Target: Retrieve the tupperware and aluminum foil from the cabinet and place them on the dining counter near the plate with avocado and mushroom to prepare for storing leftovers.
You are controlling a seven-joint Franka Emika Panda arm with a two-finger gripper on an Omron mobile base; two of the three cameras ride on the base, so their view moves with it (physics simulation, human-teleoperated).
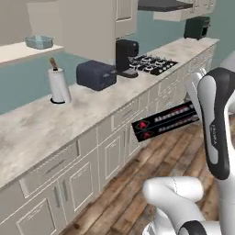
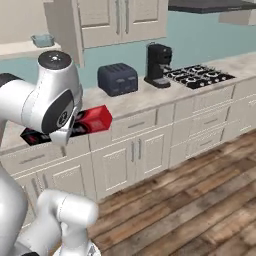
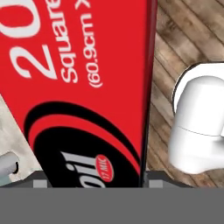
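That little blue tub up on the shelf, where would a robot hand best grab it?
Probably by one wall of the tupperware, coming from above with one finger inside and one outside. It sits upright and open on the shelf, and its flared rim gives a thin edge to pinch. The gripper is busy, though: it seems to be carrying the aluminum foil.

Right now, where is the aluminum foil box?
The aluminum foil hangs in the air at the arm's end, over the wooden floor, in front of the cream drawer units below the toaster.
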